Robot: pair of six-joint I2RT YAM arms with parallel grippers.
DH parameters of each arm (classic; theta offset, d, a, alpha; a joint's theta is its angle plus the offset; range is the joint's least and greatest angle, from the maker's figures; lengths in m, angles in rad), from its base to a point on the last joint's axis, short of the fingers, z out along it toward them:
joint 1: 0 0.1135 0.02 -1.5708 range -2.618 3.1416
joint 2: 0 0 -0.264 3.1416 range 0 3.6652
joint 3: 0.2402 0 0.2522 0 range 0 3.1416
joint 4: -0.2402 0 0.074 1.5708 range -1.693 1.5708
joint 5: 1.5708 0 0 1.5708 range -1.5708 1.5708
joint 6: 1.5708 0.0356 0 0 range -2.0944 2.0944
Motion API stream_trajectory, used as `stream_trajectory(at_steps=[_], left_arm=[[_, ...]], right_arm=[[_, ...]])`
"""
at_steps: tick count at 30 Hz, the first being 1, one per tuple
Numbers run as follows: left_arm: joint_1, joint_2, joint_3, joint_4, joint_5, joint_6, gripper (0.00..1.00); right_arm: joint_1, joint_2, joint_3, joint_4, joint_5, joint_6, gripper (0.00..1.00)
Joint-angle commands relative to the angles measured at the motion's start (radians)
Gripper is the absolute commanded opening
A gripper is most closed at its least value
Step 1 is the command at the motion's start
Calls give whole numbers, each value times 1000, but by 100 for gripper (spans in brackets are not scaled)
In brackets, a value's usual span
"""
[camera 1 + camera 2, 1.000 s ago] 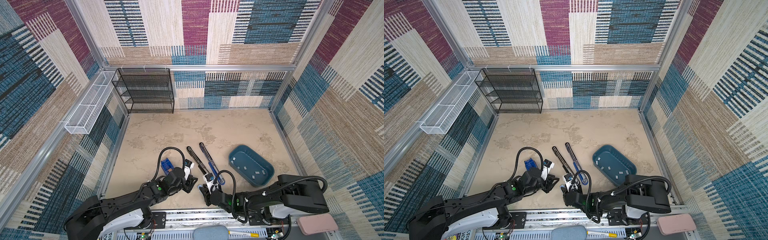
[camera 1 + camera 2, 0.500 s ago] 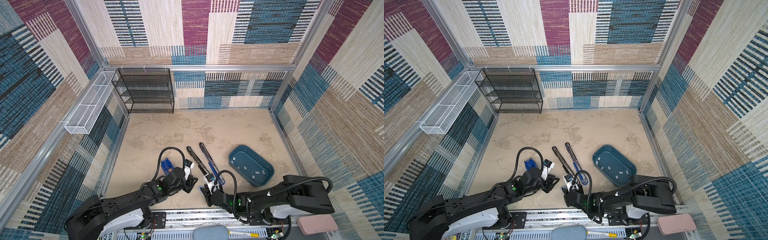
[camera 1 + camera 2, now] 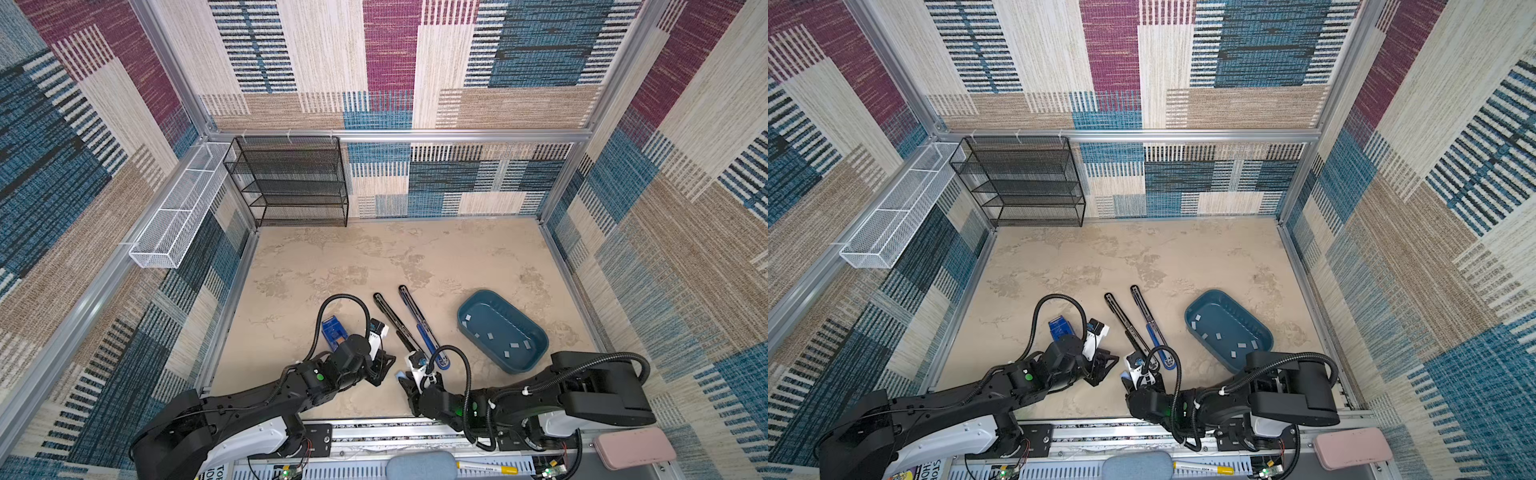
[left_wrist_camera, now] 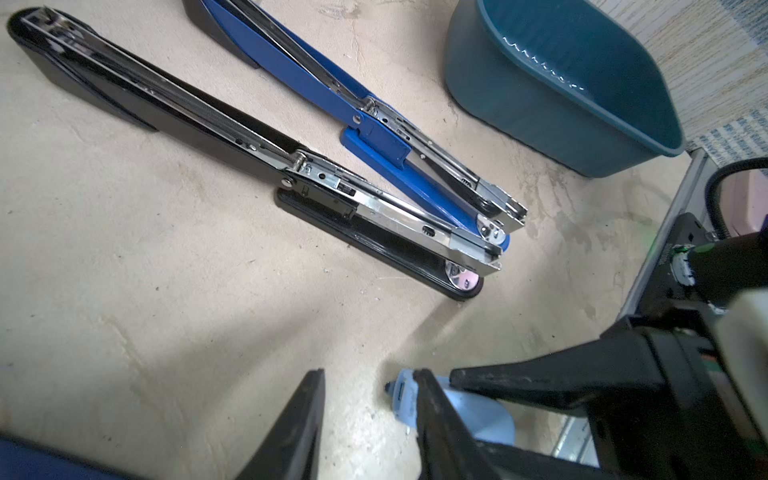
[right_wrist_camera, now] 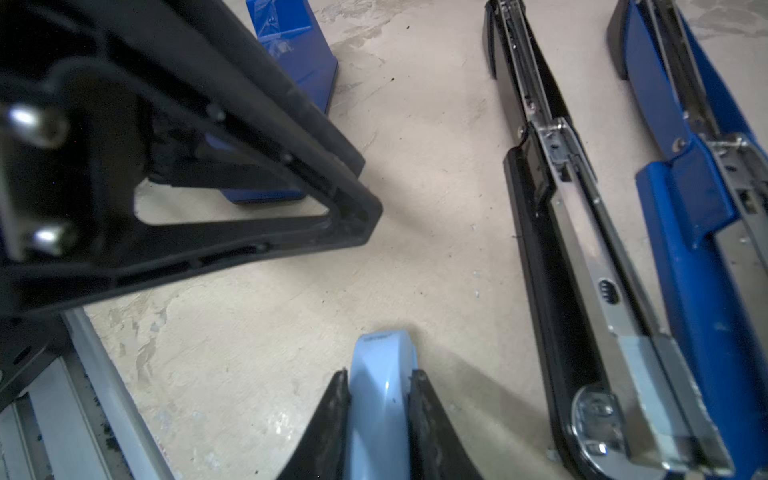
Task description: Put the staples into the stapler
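The bench (image 3: 332, 266) is showing mottled beige, the tray (image 3: 517, 320) teal, the staples (image 3: 514, 345) light grey; a black stapler (image 4: 253, 151), a blue stapler (image 4: 365, 124) and a pale-blue object (image 5: 380, 395) are contrasting.

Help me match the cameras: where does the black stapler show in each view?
In a top view: black stapler, lower centre.
In a top view: black stapler, lower centre too.
Left wrist: black stapler crosses the middle diagonally.
Right wrist: black stapler, large, close beside the landmark.
Landmark: blue stapler alongside it in all views.
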Motion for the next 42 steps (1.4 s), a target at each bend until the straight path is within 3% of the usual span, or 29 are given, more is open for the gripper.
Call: stream_trajectory(at_steps=[1, 8, 15, 24, 29, 34, 37, 39, 42], left_arm=[[2, 9, 0, 50, 7, -4, 41], [1, 26, 4, 62, 11, -6, 41], [2, 26, 15, 43, 13, -13, 41], [1, -93, 128, -214, -55, -76, 50], [1, -148, 179, -350, -119, -122, 54], [11, -186, 336, -570, -199, -153, 65], [29, -197, 473, -715, -259, -168, 79], [65, -190, 562, -789, -271, -176, 88], [173, -151, 669, -850, -250, -179, 93]], right_arm=[[3, 36, -39, -44, -1, 53, 22], [15, 102, -71, -4, -3, 116, 19], [15, 95, 7, -104, 12, 117, 28], [15, 27, 93, -264, 32, 142, 43], [15, 26, 106, -286, 28, 150, 44], [15, 68, 131, -305, 41, 179, 35], [15, 95, 168, -336, 52, 189, 32], [15, 121, 215, -372, 61, 189, 32], [12, 190, 308, -448, 93, 207, 29]])
